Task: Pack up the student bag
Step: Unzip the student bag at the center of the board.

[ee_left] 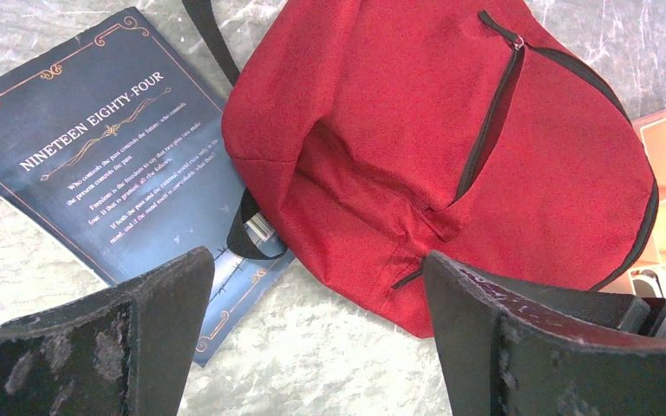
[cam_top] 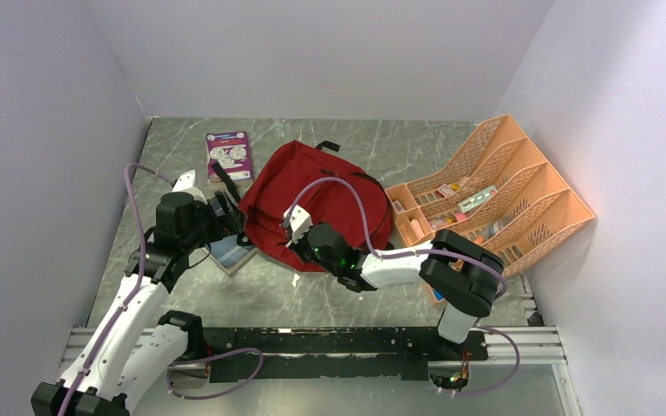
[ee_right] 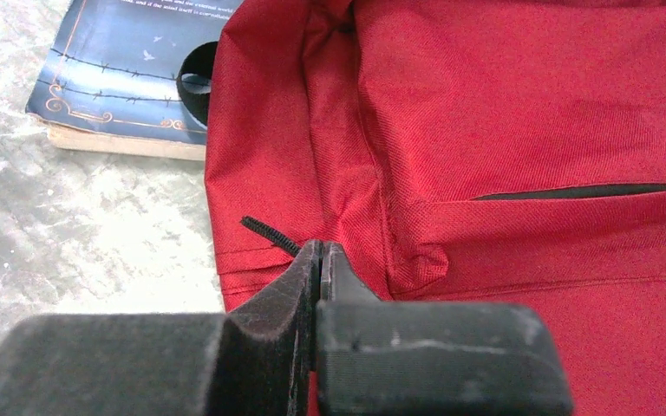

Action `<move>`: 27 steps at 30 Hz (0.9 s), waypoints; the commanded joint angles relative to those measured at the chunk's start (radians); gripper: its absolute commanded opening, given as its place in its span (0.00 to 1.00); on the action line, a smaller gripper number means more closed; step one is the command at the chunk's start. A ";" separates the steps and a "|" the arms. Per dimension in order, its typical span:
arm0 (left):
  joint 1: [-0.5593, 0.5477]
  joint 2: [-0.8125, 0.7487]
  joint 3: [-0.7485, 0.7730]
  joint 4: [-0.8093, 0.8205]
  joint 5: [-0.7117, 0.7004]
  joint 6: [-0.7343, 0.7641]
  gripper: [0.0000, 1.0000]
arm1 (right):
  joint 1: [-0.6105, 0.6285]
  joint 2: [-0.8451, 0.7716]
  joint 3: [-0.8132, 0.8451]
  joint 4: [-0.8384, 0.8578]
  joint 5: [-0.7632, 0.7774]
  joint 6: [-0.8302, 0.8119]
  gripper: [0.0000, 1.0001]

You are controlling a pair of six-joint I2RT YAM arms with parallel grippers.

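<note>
There is one student bag [cam_top: 329, 195]. It is dark red and lies flat in the middle of the grey tabletop [cam_top: 373, 143]. One black zip line [ee_left: 490, 121] runs across its front.

There are two books. One dark blue book [ee_left: 95, 156] lies on the left of the bag, and a black strap loop [ee_left: 247, 234] from the bag rests on its corner. One purple book [cam_top: 228, 154] lies further back, apart from the bag.

There is one orange rack [cam_top: 520, 186] just beside the bag on the right, with small things in it.

There are two arms, each with one tool. The left tool [ee_left: 316, 258] is wide open, above the spot where the blue book and the bag meet. It holds nothing. The right tool [ee_right: 321, 251] is closed tight at the near edge of the bag. One thin black cord [ee_right: 264, 232] runs up to its tips, but I cannot tell if the cord is pinched.
</note>
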 commanded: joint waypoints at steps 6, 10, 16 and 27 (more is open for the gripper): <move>0.009 -0.005 -0.021 0.021 0.025 0.001 0.95 | -0.009 -0.049 -0.032 0.027 0.023 0.018 0.00; 0.009 0.003 -0.032 0.055 0.087 -0.002 0.94 | -0.015 -0.079 -0.039 0.001 0.058 0.100 0.00; 0.009 0.010 -0.105 0.171 0.237 -0.066 0.91 | -0.016 -0.150 -0.098 0.043 0.091 0.309 0.00; -0.057 0.078 -0.158 0.311 0.347 -0.086 0.83 | -0.018 -0.215 -0.183 0.115 0.138 0.538 0.00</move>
